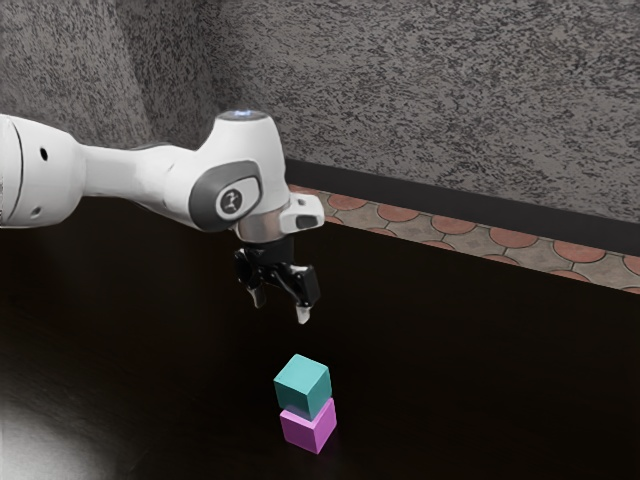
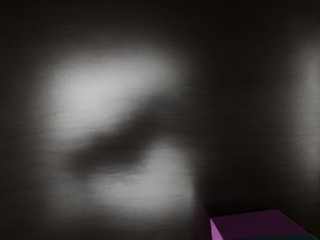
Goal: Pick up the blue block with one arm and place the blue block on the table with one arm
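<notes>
My gripper hangs above the table in the exterior view, its two light fingertips spread apart with nothing between them. Lower down stands the blue block, teal in colour, resting on top of a magenta block and slightly turned against it. A gap separates the fingertips from the blue block's top. In the wrist view the magenta block shows at the lower edge, with a thin dark teal strip of the blue block in front of it.
The dark table spreads around the stack, with glossy light patches on it. Beyond its far edge lie a strip of patterned floor tiles and a rough grey wall.
</notes>
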### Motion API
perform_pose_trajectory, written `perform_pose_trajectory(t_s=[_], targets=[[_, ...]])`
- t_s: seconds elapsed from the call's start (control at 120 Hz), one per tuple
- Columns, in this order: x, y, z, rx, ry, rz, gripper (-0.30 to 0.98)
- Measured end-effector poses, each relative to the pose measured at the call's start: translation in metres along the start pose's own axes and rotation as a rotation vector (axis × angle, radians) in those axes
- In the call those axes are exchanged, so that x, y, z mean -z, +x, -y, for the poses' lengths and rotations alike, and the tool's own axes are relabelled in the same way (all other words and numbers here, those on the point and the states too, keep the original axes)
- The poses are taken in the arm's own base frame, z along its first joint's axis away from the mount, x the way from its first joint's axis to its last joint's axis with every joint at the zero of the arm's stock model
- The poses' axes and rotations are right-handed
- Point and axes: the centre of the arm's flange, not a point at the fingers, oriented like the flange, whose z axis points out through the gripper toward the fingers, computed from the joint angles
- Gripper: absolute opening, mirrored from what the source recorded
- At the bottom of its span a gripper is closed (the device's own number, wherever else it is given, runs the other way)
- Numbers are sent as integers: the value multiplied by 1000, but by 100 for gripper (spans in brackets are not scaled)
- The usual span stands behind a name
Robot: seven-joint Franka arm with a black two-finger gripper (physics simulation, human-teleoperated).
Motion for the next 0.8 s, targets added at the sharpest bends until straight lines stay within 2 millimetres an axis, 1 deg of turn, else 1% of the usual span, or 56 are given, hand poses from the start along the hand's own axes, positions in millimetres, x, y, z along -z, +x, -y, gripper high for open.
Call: perform_pose_trajectory(t_s=[0.05, 0.133, 0.208, 0.333, 0.4, 0.55, 0.733, 0.8], targets=[[-3, 2, -3, -18, -5, -10, 68], [-5, 2, -15, -51, -20, -24, 68], [-16, -7, -26, -69, -33, -10, 68], [-36, -16, -31, -77, -52, 4, 68], [-42, -22, -35, -85, -56, 6, 68], [-37, -29, -36, -94, -58, -16, 68], [-19, -28, -36, -105, -59, -74, 68], [-17, -38, -38, -106, -60, -78, 68]])
